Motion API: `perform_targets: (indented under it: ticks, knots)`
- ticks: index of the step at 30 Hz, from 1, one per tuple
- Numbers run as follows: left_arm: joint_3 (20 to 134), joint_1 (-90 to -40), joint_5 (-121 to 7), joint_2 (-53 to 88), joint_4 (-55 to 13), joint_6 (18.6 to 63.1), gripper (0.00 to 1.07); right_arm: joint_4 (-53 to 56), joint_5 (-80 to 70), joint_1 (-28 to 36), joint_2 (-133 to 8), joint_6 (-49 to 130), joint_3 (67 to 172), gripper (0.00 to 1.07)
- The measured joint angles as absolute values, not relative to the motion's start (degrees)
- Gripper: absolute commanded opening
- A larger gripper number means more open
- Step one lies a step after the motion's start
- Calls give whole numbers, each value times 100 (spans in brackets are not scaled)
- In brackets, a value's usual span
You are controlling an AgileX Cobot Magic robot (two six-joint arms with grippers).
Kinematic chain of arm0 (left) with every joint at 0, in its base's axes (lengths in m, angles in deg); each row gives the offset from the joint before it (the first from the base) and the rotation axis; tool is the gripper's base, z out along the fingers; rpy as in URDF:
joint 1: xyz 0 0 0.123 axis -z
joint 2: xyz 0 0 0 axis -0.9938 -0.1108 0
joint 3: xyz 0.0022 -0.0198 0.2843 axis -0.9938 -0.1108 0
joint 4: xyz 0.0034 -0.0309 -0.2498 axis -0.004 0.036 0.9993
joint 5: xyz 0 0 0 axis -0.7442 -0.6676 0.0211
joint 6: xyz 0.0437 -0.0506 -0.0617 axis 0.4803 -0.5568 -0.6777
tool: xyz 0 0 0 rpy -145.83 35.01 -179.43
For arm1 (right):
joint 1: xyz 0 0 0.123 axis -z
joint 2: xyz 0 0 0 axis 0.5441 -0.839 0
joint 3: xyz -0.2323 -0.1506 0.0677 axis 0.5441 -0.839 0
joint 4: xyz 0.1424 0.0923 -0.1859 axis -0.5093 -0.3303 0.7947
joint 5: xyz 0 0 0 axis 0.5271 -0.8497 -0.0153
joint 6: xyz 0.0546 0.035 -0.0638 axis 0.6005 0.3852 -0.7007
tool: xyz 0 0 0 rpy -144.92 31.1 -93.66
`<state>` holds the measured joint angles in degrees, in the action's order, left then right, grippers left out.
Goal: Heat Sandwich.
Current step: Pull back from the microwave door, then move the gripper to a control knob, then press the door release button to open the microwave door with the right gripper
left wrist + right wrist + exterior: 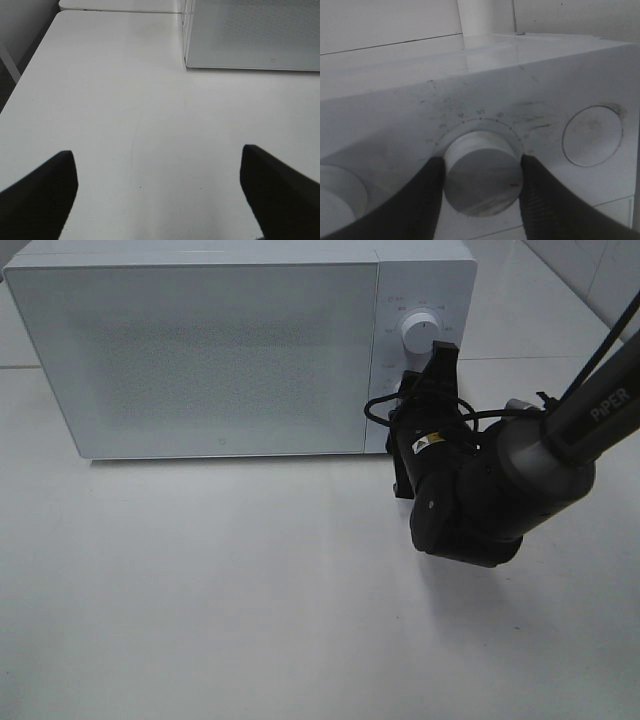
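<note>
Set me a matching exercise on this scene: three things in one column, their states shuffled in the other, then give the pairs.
Things:
1. microwave door
2. left gripper
3. right gripper

States:
a. clamped on the dial
b. open, over the white table
c. shut

Pairs: 1-c, 2-b, 3-a
</note>
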<state>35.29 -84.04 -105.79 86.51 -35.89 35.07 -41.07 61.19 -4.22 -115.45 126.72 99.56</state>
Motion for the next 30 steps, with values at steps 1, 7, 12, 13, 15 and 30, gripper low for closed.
perform_targets:
  ticks: [1, 7, 12, 13, 15, 30]
  knots:
    - [3529, -8404, -10579, 8651, -3589, 3507, 82, -4107, 6119, -422, -11545, 12615, 9956, 28]
    - [3529, -8404, -10579, 8651, -3589, 3507, 82, -4073, 6102, -422, -11545, 12586, 9956, 63]
    - [3529, -8404, -10579, 8651, -3589, 3507, 82, -3912, 5975, -440, -11545, 12586, 9945, 80]
    - [3529, -8404, -10579, 8651, -3589, 3507, 82, -3889, 5970, -440, -11545, 12580, 9939, 79]
    - [3529, -8404, -10579, 8651, -3589, 3507, 82, -3608, 5993, -440, -11523, 12557, 9876, 75]
    - [3529, -8404, -10579, 8651, -3589, 3507, 82, -2422, 6107, -422, -10405, 11297, 8381, 73]
